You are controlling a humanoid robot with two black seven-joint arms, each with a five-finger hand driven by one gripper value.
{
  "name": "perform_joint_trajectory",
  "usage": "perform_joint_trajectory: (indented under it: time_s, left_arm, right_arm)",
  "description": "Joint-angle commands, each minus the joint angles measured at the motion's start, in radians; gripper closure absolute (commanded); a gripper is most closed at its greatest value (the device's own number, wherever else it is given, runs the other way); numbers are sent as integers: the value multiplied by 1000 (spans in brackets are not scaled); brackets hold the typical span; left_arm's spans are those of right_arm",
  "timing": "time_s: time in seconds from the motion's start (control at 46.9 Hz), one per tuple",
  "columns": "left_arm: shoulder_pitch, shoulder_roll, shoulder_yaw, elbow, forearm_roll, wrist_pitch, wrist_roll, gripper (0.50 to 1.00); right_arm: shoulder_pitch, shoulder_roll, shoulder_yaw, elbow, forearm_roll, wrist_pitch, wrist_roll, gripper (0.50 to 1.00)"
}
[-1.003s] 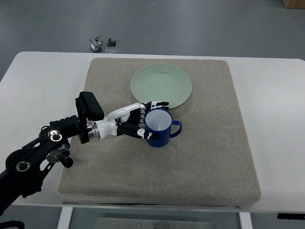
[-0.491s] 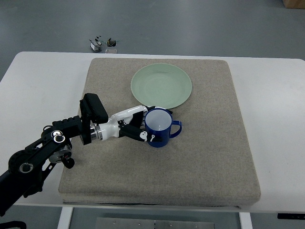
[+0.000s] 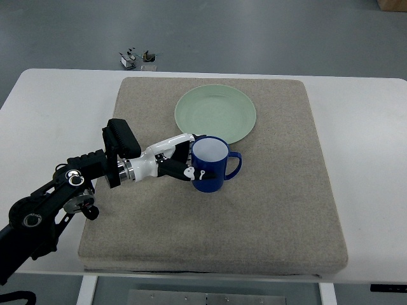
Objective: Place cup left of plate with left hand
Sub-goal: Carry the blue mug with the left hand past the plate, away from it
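A blue cup [image 3: 212, 164] with a white inside stands upright, its handle pointing right, just below the pale green plate [image 3: 215, 114] on the grey mat [image 3: 280, 190]. My left hand [image 3: 186, 162] comes in from the left and its fingers are wrapped around the cup's left side. The cup looks slightly raised off the mat. The plate lies flat at the back middle of the mat. The right arm does not show.
The mat lies on a white table [image 3: 57, 108]. Small metal clips [image 3: 137, 58] lie on the floor beyond the table's far edge. My left forearm [image 3: 70, 190] crosses the mat's left edge.
The left hand has tightened on the cup, and the cup has shifted slightly up and left, toward the plate's lower edge.
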Motion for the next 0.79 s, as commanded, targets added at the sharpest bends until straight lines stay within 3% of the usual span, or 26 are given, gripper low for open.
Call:
perform_joint_trajectory:
  time_s: [0.0,0.384,0.534,0.768]
  left_arm:
    - [-7,8,-68,9,0,0,0,1000]
    - [-64,19,-246,183,-3,89,-25,1000]
    - [-59,21,-231,229,-2,220,-38,1000]
    - [-53,16,-228,258,-2,267,-60,1000]
  right_arm:
    - [0,0,0,0,1,0,0,566]
    - [0,0,0,0,0,0,0,566]
    - [0,0,0,0,0,1,0,566]
    - [0,0,0,0,0,0,0,566]
